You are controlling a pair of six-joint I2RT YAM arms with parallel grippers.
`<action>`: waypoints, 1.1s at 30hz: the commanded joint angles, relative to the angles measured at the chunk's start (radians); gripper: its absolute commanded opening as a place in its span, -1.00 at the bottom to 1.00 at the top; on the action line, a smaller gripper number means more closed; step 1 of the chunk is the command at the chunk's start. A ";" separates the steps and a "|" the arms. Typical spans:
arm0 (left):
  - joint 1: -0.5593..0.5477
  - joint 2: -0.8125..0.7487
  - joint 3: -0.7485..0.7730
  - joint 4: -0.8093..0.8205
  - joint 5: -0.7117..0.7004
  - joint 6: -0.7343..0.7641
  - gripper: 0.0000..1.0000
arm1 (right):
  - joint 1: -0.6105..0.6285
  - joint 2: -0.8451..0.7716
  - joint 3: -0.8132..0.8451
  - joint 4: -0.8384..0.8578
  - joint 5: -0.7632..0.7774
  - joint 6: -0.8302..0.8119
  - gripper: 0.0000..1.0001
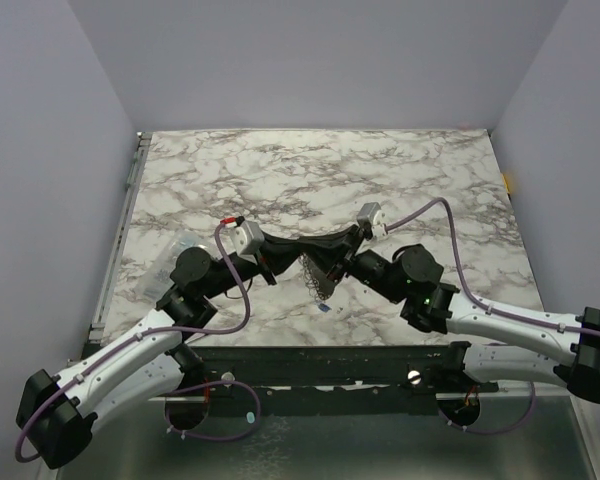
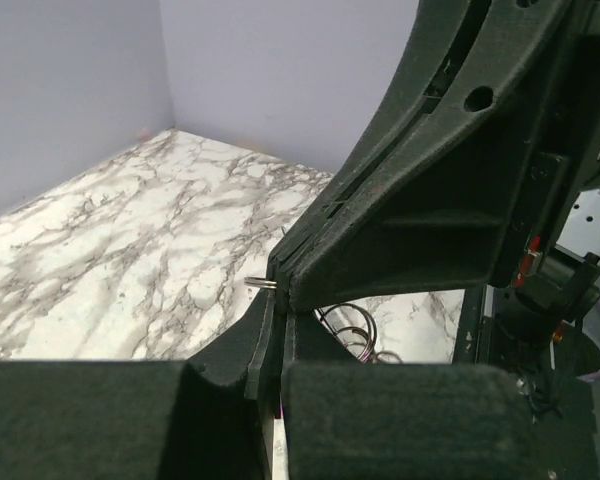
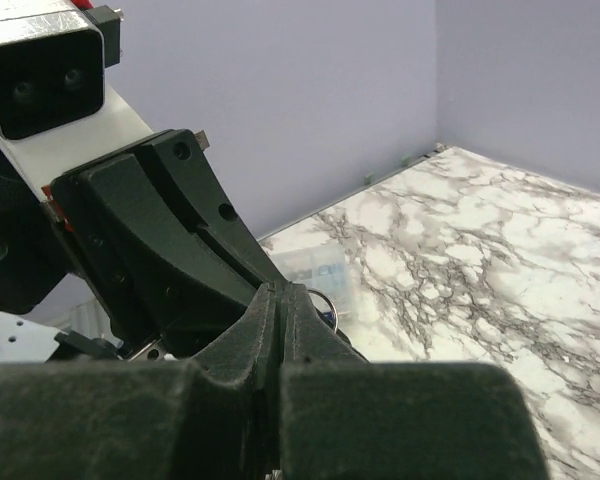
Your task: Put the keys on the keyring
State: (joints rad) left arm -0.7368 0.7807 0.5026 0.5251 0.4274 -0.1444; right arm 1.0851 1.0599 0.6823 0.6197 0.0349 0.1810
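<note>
My two grippers meet tip to tip above the middle of the marble table (image 1: pixel 400 180). In the left wrist view my left gripper (image 2: pixel 278 292) is shut, and a sliver of the silvery keyring (image 2: pixel 259 283) pokes out at its tips. My right gripper (image 3: pixel 281 290) is shut too, with a loop of the keyring (image 3: pixel 327 303) showing just right of its tips. From above, the left gripper (image 1: pixel 298 244) and right gripper (image 1: pixel 315 246) touch, and the beaded chain (image 1: pixel 318 278) hangs under them. A tiny blue key (image 1: pixel 323 310) shows below the chain; hanging or lying, I cannot tell.
A clear plastic box (image 1: pixel 173 262) with blue marks lies at the table's left side behind the left arm, and it also shows in the right wrist view as the box (image 3: pixel 315 265). Grey walls close in the table on three sides.
</note>
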 commanded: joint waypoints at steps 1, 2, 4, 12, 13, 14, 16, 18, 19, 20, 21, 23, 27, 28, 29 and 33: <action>0.004 0.003 0.027 0.081 -0.035 -0.102 -1.00 | 0.030 0.018 -0.038 -0.032 0.065 -0.075 -0.99; 0.010 0.006 0.026 0.081 -0.040 -0.103 -1.00 | 0.030 0.006 -0.052 -0.035 0.062 -0.076 -0.99; 0.021 0.013 0.029 0.081 -0.036 -0.113 -1.00 | 0.030 -0.021 -0.076 -0.049 0.057 -0.077 -0.99; 0.034 0.017 0.028 0.082 0.027 -0.072 -1.00 | 0.030 -0.053 -0.108 -0.097 0.057 -0.073 -0.99; 0.034 0.010 0.022 0.082 0.028 -0.064 -1.00 | 0.030 -0.058 -0.107 -0.099 0.068 -0.074 -0.98; 0.034 0.004 0.019 0.082 0.028 -0.055 -1.00 | 0.030 -0.060 -0.101 -0.105 0.077 -0.076 -0.98; 0.034 -0.003 0.011 0.081 0.032 -0.036 -1.00 | 0.030 -0.058 -0.083 -0.138 0.081 -0.083 -0.98; 0.034 -0.003 0.008 0.079 0.040 -0.020 -1.00 | 0.030 -0.059 -0.071 -0.164 0.082 -0.085 -0.98; 0.034 -0.003 0.005 0.077 0.043 -0.013 -1.00 | 0.030 -0.063 -0.068 -0.172 0.083 -0.082 -0.98; 0.035 -0.005 0.002 0.075 0.044 -0.004 -1.00 | 0.030 -0.071 -0.068 -0.173 0.083 -0.078 -0.98; 0.034 -0.008 -0.002 0.073 0.044 0.009 -1.00 | 0.030 -0.081 -0.067 -0.176 0.083 -0.074 -0.98; 0.034 -0.021 -0.016 0.069 0.041 0.040 -1.00 | 0.030 -0.096 -0.057 -0.196 0.085 -0.070 -0.98; 0.030 -0.047 -0.045 0.069 0.022 0.116 -1.00 | 0.031 -0.108 -0.015 -0.266 0.084 -0.050 -0.98; 0.030 -0.051 -0.050 0.069 0.022 0.131 -1.00 | 0.031 -0.110 -0.005 -0.284 0.085 -0.040 -0.98; 0.029 -0.054 -0.055 0.068 0.024 0.138 -1.00 | 0.030 -0.109 0.006 -0.300 0.083 -0.030 -0.98; 0.022 -0.065 -0.069 0.067 0.040 0.194 -1.00 | 0.030 -0.109 0.041 -0.349 0.087 0.026 -0.98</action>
State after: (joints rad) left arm -0.7094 0.7444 0.4438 0.5224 0.4629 -0.0425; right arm 1.1072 0.9630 0.6788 0.3885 0.0998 0.1478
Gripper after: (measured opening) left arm 0.017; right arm 0.016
